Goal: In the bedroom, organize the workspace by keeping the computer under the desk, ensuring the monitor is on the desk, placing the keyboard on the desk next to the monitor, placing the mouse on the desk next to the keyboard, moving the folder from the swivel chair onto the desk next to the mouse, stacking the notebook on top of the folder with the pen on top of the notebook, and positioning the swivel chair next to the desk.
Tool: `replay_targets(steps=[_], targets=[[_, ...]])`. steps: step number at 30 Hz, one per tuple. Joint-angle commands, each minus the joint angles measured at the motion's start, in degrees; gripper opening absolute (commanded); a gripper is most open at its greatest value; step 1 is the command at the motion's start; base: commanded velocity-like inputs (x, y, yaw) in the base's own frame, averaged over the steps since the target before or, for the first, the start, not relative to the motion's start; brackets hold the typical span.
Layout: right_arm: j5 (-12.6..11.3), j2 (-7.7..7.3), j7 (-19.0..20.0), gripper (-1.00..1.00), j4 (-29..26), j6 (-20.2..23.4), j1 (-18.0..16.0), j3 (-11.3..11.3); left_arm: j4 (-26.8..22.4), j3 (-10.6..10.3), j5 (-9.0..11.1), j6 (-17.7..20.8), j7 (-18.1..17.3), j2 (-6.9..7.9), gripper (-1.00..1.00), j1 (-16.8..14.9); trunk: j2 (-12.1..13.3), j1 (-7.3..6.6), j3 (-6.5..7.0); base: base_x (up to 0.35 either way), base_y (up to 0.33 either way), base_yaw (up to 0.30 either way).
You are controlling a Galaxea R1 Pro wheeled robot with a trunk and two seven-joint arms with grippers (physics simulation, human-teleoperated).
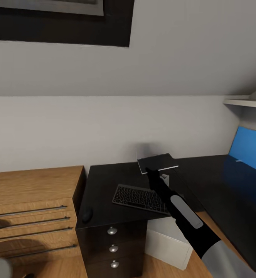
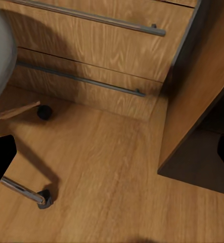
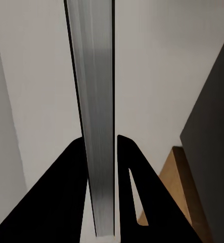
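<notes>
My right gripper is shut on a flat dark folder with a pale grey edge, held in the air over the black desk, behind the keyboard. In the right wrist view the folder stands edge-on between the black fingers. The dark mouse lies at the desk's front left corner. The light-grey computer stands under the desk. My left gripper hangs open over the wooden floor beside the swivel chair. The monitor, notebook and pen are out of view.
A light wooden dresser with bar handles stands against the desk's left side. Black drawers with round knobs sit under the mouse. A blue panel and a white shelf are at the far right. The chair's chrome leg lies near my left gripper.
</notes>
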Motion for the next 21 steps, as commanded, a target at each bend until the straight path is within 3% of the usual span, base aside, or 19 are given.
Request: replay_targets(steps=[1,10,14,17,18,20,21], targets=[[-0.6,-0.06,0.0,-1.0,-0.1,-0.2,0.0,0.2,-0.1,0.2,0.3,0.0,-0.5,-0.04,1.0,0.0,0.4,-0.22,0.13,0.003,0.0,0.0],[-0.2,0.27,-0.6,-1.0,1.4,-0.3,-0.2,-1.0,0.0,0.3,0.3,0.2,-0.4,0.0,1.0,0.0,4.0,-2.2,1.75,0.0,0.0,0.0],[-0.1,0.29,-2.4,-1.0,5.0,-0.3,-1.7,-1.4,0.1,0.3,0.3,0.2,-0.3,-0.05,1.0,0.0,5.6,-3.08,2.47,0.0,0.0,0.0],[-0.1,0.35,-4.6,-1.0,11.5,-0.4,-6.6,-1.4,0.1,0.3,0.3,0.2,-0.3,-0.13,1.0,0.0,5.6,-3.08,2.47,0.0,0.0,0.0],[-0.1,0.5,-5.7,-1.0,22.1,-0.4,-13.6,-1.5,0.1,0.3,0.3,0.2,-0.3,-0.17,1.0,0.0,5.6,-3.08,2.47,0.0,0.0,0.0],[-0.3,0.58,-6.0,-1.0,28.1,-0.3,-17.3,-1.5,0.1,0.3,0.3,0.1,-0.3,-0.18,1.0,0.0,5.6,-3.08,2.47,0.0,0.0,0.0],[-0.4,0.61,-6.1,-1.0,33.9,-0.2,-20.7,-1.5,0.1,0.3,0.3,0.1,-0.3,-0.18,1.0,0.0,5.6,-3.08,2.47,0.0,0.0,0.0]])
